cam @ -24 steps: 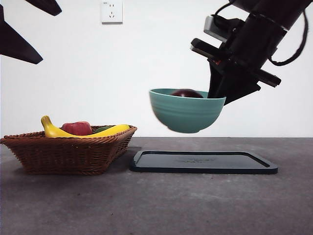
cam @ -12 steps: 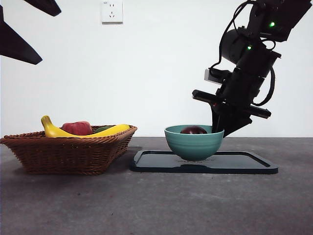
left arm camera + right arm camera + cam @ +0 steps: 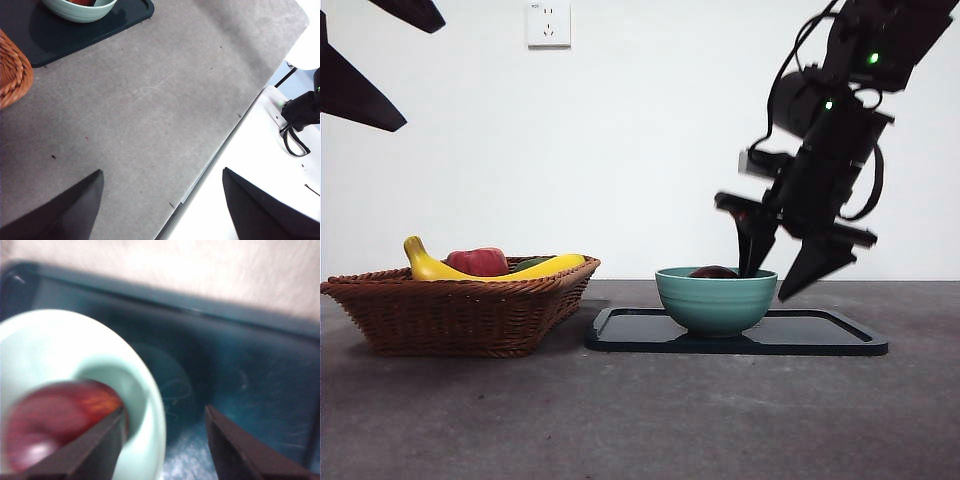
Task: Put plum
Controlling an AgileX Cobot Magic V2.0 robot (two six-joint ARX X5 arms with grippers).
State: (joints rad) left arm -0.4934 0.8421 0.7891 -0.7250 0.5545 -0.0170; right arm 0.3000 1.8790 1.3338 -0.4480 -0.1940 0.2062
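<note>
Dark maroon plum (image 3: 713, 272) in bowl (image 3: 716, 300)

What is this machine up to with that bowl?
The right hand is at the rim of a green bowl that sits on a dark tray. Its jaws are open, one on each side of the rim, so it isn't gripping. A dark plum lies inside. The left hand waits off to the side.
</note>
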